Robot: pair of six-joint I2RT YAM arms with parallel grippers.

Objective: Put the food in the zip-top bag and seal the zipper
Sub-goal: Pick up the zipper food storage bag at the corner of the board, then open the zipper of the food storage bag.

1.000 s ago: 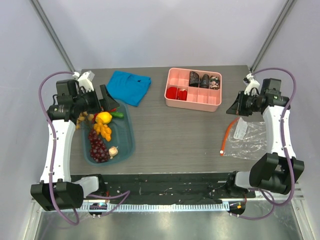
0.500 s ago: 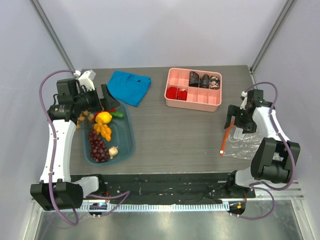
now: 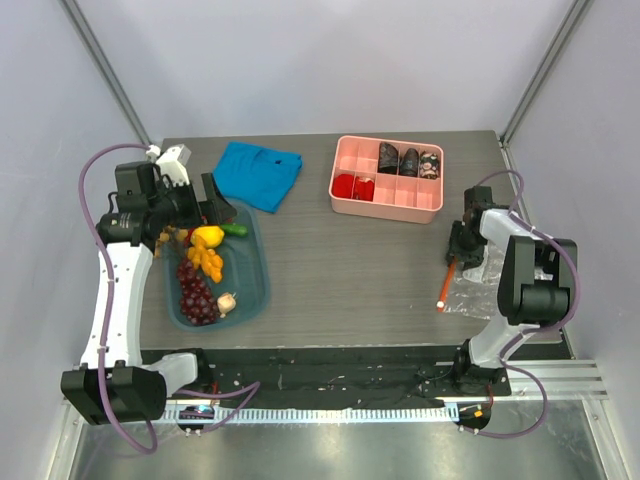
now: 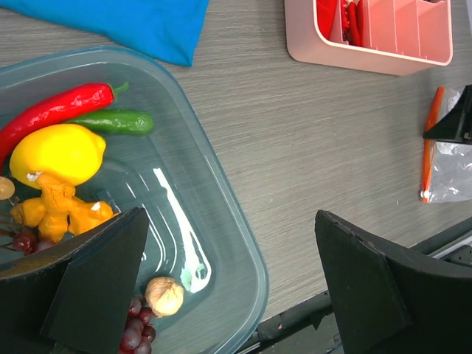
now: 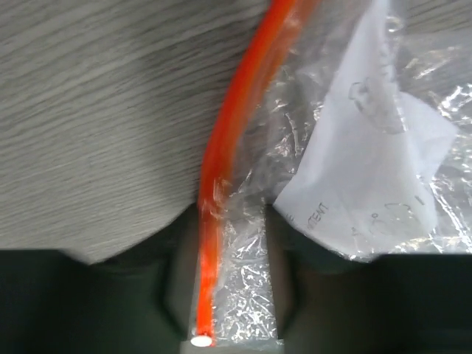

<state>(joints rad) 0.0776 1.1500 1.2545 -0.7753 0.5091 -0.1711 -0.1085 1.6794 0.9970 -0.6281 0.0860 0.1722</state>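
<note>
1. Bag preparation is judged to be the step in hand. The right end effector [image 3: 463, 248] is set over the mouth of the zip-top bag [image 5: 369, 169], and the zipper [image 5: 221, 140] runs between its fingers. Whether the film is clamped or only straddled cannot be told.
2. The left end effector [image 4: 230, 221] is held wide and empty above the teal tub [image 4: 199, 192]. The food lies beneath it, toward its left finger, and none has been bagged.
3. The next move is judged to call for the bag's mouth to be pinned or parted at the right end effector, so that a piece can be lifted from the tub and carried across. The floppy film could be dragged along the tabletop [image 4: 310, 147].
4. Counted at the right end effector: one bag, one zipper and one white slider tab [image 5: 199, 341].
5. Counted under the left end effector:
   - one red chili [image 4: 55, 112]
   - one green vegetable [image 4: 112, 122]
   - one lemon [image 4: 57, 155]
   - one garlic bulb [image 4: 164, 296]
   - one grape bunch [image 3: 197, 296]
   - one clump of orange pieces [image 4: 59, 212], whose number cannot be told
6. Also counted ahead of the left end effector: one pink divided box [image 4: 369, 44] and one blue cloth [image 4: 110, 22].
</note>
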